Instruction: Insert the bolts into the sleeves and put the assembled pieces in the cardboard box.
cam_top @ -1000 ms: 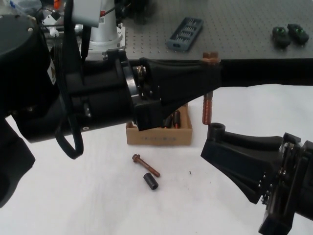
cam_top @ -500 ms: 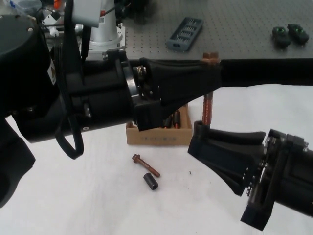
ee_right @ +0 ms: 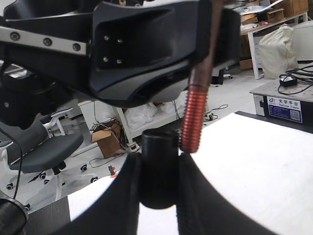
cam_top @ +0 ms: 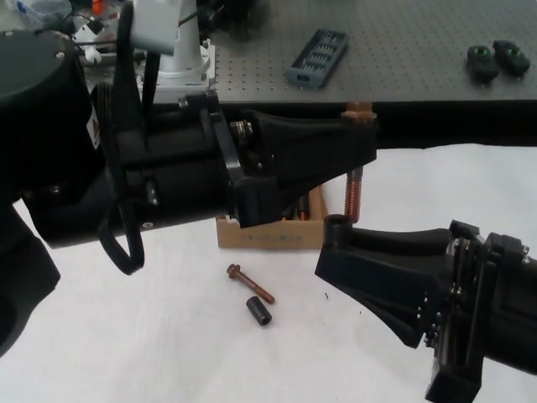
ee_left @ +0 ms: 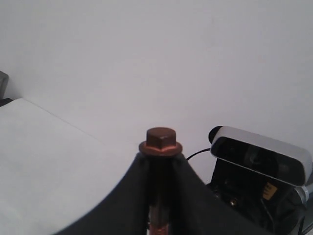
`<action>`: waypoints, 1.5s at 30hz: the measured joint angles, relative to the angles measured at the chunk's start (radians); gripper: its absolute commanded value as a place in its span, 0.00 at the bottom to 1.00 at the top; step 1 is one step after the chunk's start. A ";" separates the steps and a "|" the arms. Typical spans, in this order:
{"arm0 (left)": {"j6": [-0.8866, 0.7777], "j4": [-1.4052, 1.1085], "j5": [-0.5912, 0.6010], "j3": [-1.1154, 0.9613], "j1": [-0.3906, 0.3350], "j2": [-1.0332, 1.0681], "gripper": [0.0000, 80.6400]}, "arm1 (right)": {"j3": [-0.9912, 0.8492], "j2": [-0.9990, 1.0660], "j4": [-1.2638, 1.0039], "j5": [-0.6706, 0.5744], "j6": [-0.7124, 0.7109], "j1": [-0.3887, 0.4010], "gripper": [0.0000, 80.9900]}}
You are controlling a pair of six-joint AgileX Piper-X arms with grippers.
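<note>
The bolt (cam_top: 354,180) hangs upright, head up, clenched in the left pincer (cam_top: 361,126) high above the table. The right pincer (ee_right: 159,181) grasps a sleeve (ee_right: 159,166), its rim by the bolt's threaded tip.

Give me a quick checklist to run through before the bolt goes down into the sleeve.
1. Left gripper grips the bolt, head above the fingers: ok.
2. Right gripper grips the sleeve, opening facing up: ok.
3. Bolt close to upright: ok.
4. Bolt tip centred over the sleeve's bore: not ok; in the right wrist view it sits beside the rim.
5. Cardboard box has room for the assembled piece: cannot tell, its inside is mostly hidden.
6. Spare bolt and spare sleeve lie out of the way: ok.
</note>
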 measured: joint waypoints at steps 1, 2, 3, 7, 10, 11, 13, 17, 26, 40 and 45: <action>0.000 0.000 0.000 0.000 0.000 0.000 0.01 | 0.000 0.000 0.007 0.000 0.000 0.000 0.04; 0.000 0.000 0.000 0.000 0.000 0.000 0.01 | 0.000 0.000 0.019 0.000 0.000 0.000 0.04; 0.000 0.000 0.000 0.000 0.000 0.000 0.01 | 0.000 0.000 0.035 0.000 0.000 0.000 0.04; 0.000 0.000 0.000 0.000 0.000 0.000 0.01 | 0.000 0.000 0.064 0.000 0.000 0.000 0.04; 0.000 0.000 0.000 0.000 0.000 0.000 0.01 | 0.000 0.000 0.065 0.000 0.000 0.000 0.04; 0.000 0.000 0.000 0.000 0.000 0.000 0.01 | 0.000 0.000 0.065 0.000 0.000 0.000 0.04; 0.006 0.000 0.000 0.000 0.000 0.000 0.01 | 0.000 0.000 0.065 0.000 0.000 0.000 0.04; 0.021 0.000 0.000 0.000 0.006 0.000 0.01 | 0.000 -0.038 0.075 0.069 0.000 0.000 0.04; 0.025 -0.007 0.000 0.000 0.011 0.000 0.01 | 0.000 -0.061 0.102 0.105 0.000 0.000 0.04; 0.025 -0.007 0.000 0.000 0.011 0.000 0.01 | 0.000 -0.042 0.090 0.109 0.000 0.000 0.04; 0.025 -0.007 0.000 0.000 0.011 0.000 0.01 | -0.018 -0.025 0.088 0.106 0.000 0.000 0.04</action>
